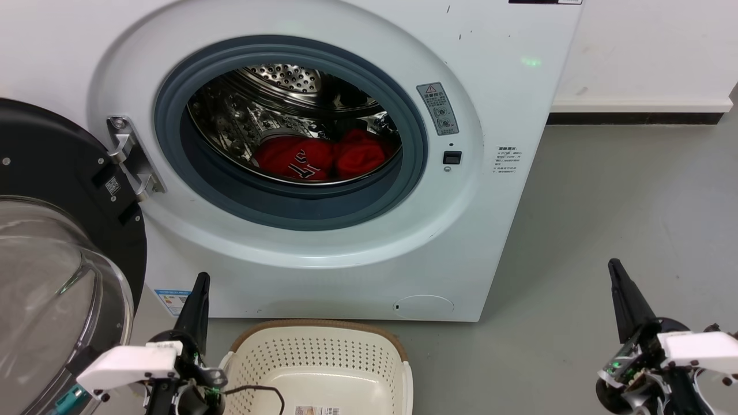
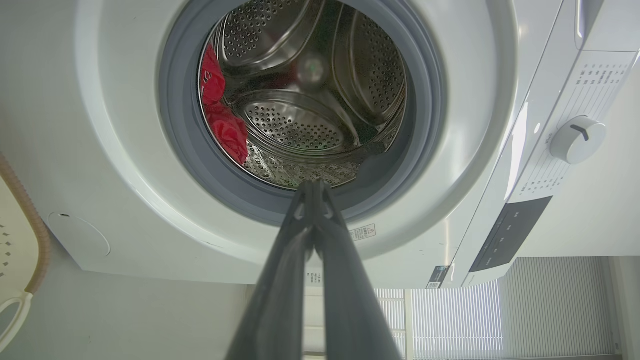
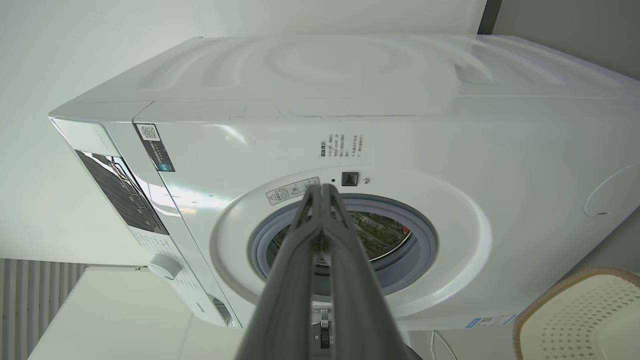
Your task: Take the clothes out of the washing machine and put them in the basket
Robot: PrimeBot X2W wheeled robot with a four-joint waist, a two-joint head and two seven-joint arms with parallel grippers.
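The washing machine (image 1: pixel 507 86) stands with its door (image 1: pixel 57 167) swung wide to the left. The clothes (image 1: pixel 323 157) lie low in the drum, just behind the grey ring. The basket (image 1: pixel 314 358) sits on the floor (image 1: pixel 622 219) near the machine's bottom edge. The left gripper (image 1: pixel 201 278), jaws pressed together, is beside the basket's left rim. The right gripper (image 1: pixel 613 264), also closed, hangs over bare floor beyond the machine's right corner.

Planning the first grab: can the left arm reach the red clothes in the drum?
Probably yes: the door is swung wide, nothing blocks the washing machine's opening, and the clothes lie exposed inside. The left gripper, shut, must open first.
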